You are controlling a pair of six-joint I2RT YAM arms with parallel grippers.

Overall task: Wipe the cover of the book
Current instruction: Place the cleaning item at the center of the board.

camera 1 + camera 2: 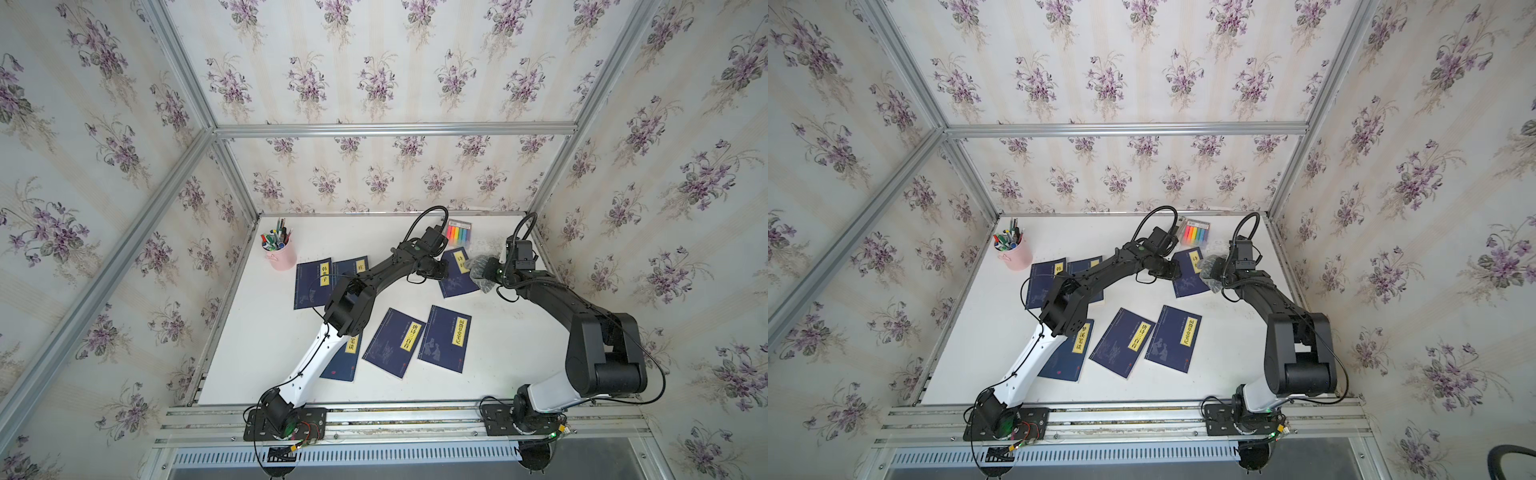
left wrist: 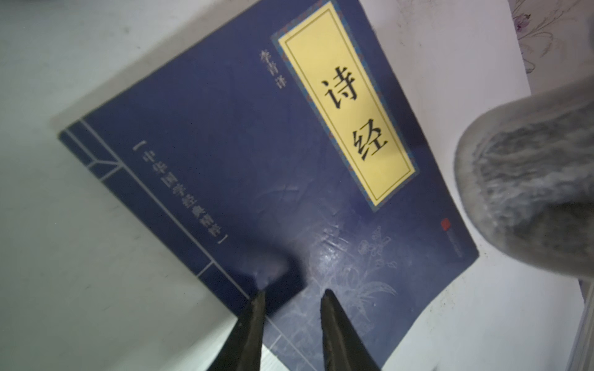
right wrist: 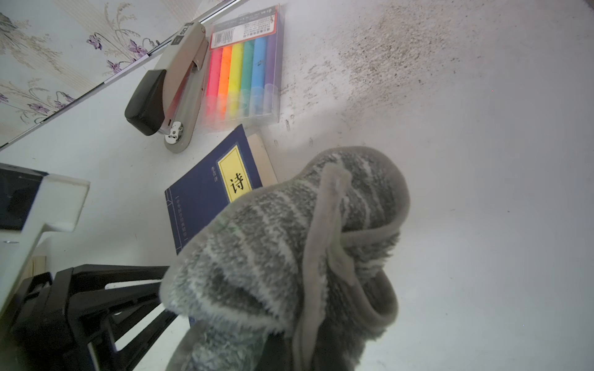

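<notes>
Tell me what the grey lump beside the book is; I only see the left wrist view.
Observer: A grey cloth, bunched in the right gripper, which is shut on it.
Operator: Report what lies past the book's far edge.
Observer: Beyond the book, a pack of highlighters with a stapler beside it.
Operator: Name anything standing upright.
Observer: A pink pen cup, at the back, far over on the robot's left.

Navy book (image 2: 225, 160), grey striped cloth (image 3: 273, 241)
</notes>
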